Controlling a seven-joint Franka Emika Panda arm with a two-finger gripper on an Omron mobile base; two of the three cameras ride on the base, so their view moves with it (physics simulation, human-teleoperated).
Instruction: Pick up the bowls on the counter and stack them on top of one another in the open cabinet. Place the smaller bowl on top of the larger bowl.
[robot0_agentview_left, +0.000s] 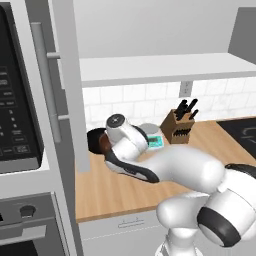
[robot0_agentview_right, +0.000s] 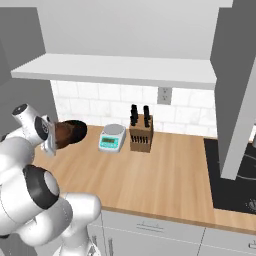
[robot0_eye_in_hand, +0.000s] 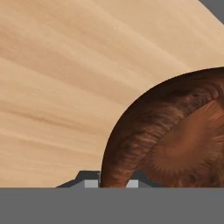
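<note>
Fingers (robot0_eye_in_hand: 113, 183) pinch reddish-brown bowl's (robot0_eye_in_hand: 175, 140) rim above wooden counter (robot0_eye_in_hand: 65, 87)

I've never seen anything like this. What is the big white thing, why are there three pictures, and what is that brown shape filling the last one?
The big white thing is a robot arm in a computer-drawn kitchen. Two pictures come from cameras on its base, behind it to the left and to the right; the third comes from a camera on its hand.

At the arm's end is a two-fingered gripper, shut on the rim of the reddish-brown bowl, the brown shape you noticed. That bowl looks raised off the wooden counter, tipped on its side.

On the counter stand a kitchen scale and a knife block. A black bowl shows behind the arm in the left view. Above is the open cabinet, where the bowls belong.
</note>
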